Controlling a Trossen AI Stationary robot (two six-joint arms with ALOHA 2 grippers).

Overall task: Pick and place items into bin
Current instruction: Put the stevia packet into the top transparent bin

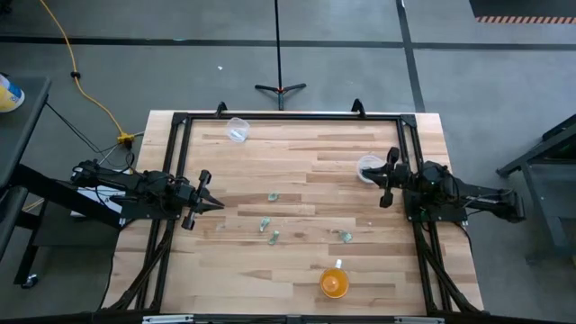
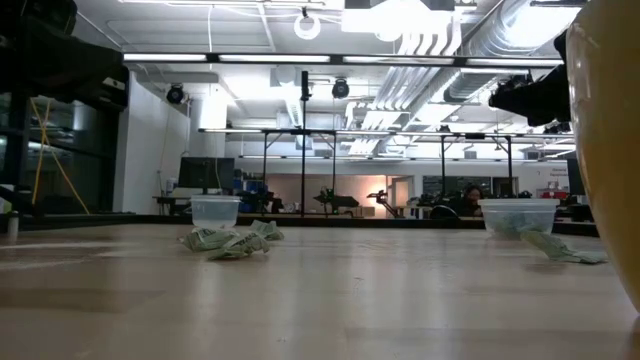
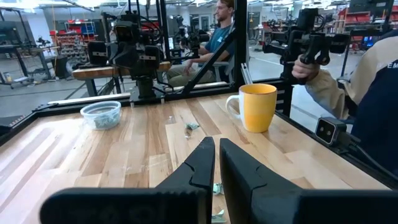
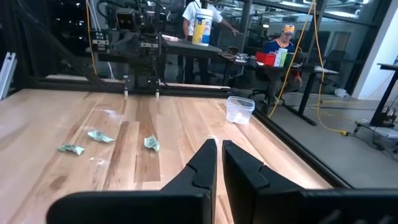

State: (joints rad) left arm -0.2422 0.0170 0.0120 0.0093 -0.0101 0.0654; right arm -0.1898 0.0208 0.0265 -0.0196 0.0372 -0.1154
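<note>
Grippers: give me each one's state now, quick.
Left gripper: slightly open, holding nothing, at the table's left edge.
Right gripper: shut, holding nothing, beside the clear cup at the right edge.

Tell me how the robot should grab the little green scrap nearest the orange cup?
Probably from straight above, fingers closing across the crumpled scrap's raised middle. It lies low and flat on the wooden table, so a sideways approach would scrape wood. The orange cup stands apart from it, leaving room.
</note>
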